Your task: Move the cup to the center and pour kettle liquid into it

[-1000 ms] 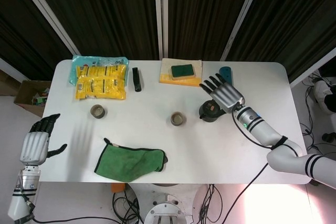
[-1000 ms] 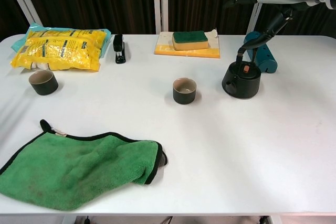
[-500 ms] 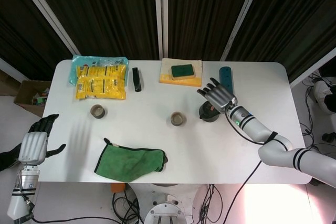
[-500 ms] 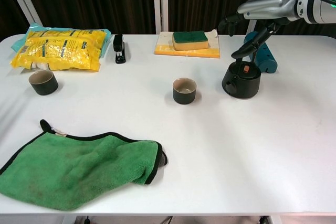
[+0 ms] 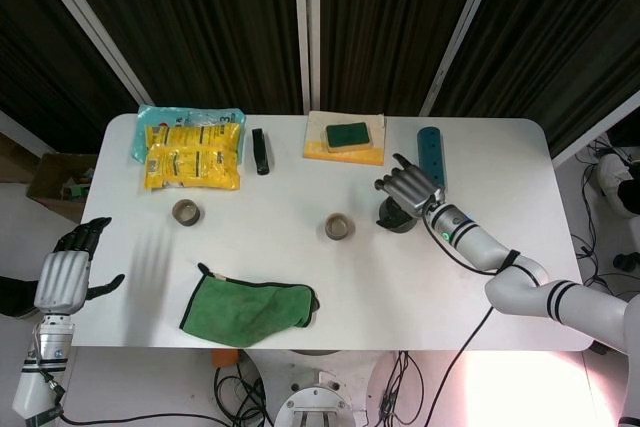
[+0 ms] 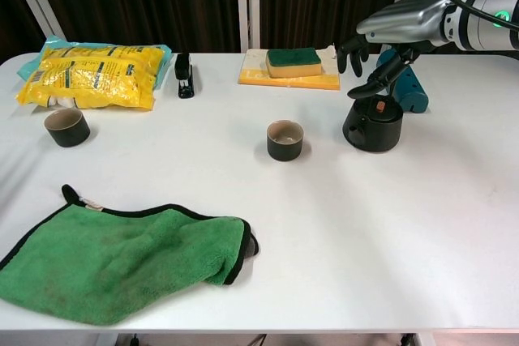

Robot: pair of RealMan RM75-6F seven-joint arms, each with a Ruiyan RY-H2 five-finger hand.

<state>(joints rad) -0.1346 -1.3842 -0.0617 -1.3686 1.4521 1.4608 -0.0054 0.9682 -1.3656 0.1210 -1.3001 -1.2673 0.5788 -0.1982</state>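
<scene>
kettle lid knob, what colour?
Orange-red, on the black kettle under the right hand. Chest view shows the knob best.

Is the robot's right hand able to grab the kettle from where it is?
Probably yes. The right hand hangs just above the kettle, fingers half-curled, with nothing between them.

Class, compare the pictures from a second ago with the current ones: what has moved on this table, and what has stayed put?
The right hand has come down from high above the kettle to just over its lid, fingers curling toward the handle; whether it has taken hold is unclear. The kettle, both cups, green cloth and left hand stayed where they were.
</scene>
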